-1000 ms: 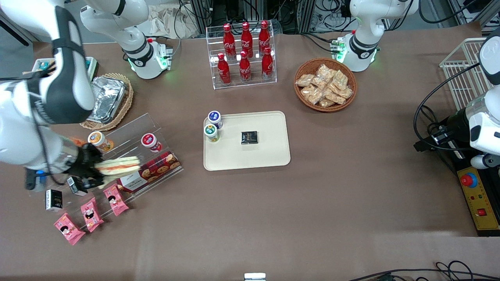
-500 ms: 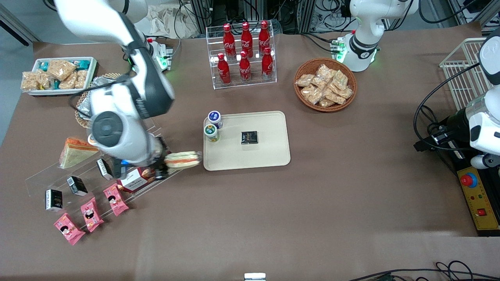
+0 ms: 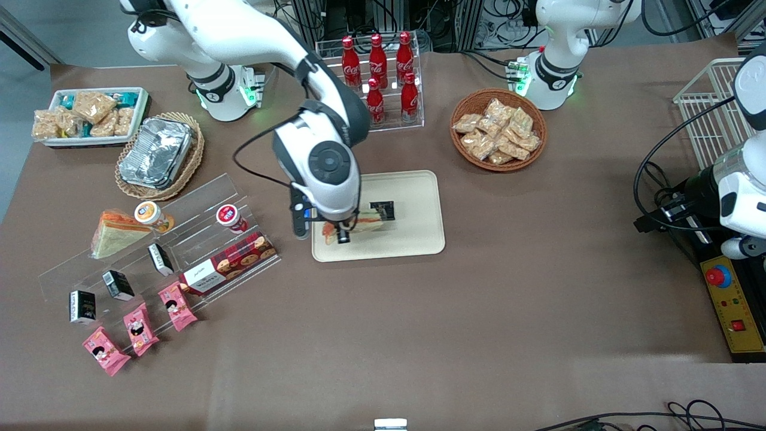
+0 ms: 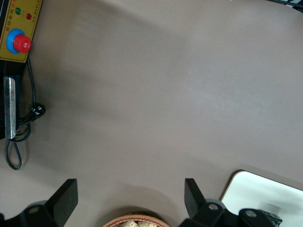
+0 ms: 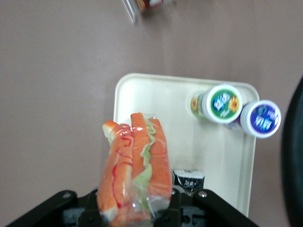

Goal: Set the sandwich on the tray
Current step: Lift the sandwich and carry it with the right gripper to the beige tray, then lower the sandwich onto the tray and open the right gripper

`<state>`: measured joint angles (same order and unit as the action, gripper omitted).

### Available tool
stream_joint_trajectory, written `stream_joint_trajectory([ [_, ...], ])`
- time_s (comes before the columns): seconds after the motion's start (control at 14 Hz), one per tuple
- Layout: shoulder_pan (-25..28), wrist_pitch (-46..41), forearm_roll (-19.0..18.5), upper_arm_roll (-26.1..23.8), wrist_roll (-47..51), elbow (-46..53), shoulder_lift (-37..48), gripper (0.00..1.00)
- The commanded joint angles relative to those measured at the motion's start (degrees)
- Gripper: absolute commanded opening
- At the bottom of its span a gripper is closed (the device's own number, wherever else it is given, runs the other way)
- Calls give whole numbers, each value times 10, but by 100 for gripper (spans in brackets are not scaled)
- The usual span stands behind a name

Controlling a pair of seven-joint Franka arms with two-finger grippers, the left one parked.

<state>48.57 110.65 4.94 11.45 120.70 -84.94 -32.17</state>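
1. Front view, containers:
   - The tray [image 3: 419,203] sits mid-tabletop and carries a black packet [image 3: 383,208].
   - A wicker basket [image 3: 498,169], farther from the camera than the tray and toward the parked arm's end, is full of snack packets [image 3: 497,134].
   - A small white tray [image 3: 142,105] at the working arm's end holds more snacks [image 3: 90,111].
   - Just beside it, a foil container [image 3: 157,152] sits in a flat wicker basket [image 3: 192,161].
   - A clear rack [image 3: 413,123] holds red cola bottles [image 3: 377,57].
2. Front view, task:
   - The gripper [image 3: 342,232] is over the tray's edge at the working arm's end.
   - The sandwich [image 3: 370,219] sticks out from it toward the black packet.
   - Can't tell whether the sandwich touches the tray.
3. Right wrist view:
   - The fingers [image 5: 171,205] pinch the sandwich [image 5: 135,170] from both sides at its wide end.
   - The gripper [image 5: 135,213] is above the tray [image 5: 137,94].
   - The sandwich is in clear wrap, with orange-red and pale layers and a green lettuce edge. It looks long and slim.
   - On the tray are a green-lid cup [image 5: 218,103], a blue-lid cup [image 5: 261,118] touching it, and the black packet [image 5: 188,178] just beside the sandwich.
4. Left wrist view:
   - Mostly bare brown tabletop [image 4: 165,94].
   - One tray corner [image 4: 255,189] and the wicker basket rim [image 4: 135,220] show.
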Motion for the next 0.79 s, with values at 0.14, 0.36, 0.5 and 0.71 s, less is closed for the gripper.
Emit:
stream_joint_trajectory([
  [0.14, 31, 76, -4, 6, 43, 2, -47, 0],
  [0.36, 43, 103, -4, 6, 53, -1, -70, 0],
  [0.5, 47, 125, -4, 6, 53, -21, -73, 0],
  [0.71, 51, 170, -4, 6, 53, -59, -76, 0],
])
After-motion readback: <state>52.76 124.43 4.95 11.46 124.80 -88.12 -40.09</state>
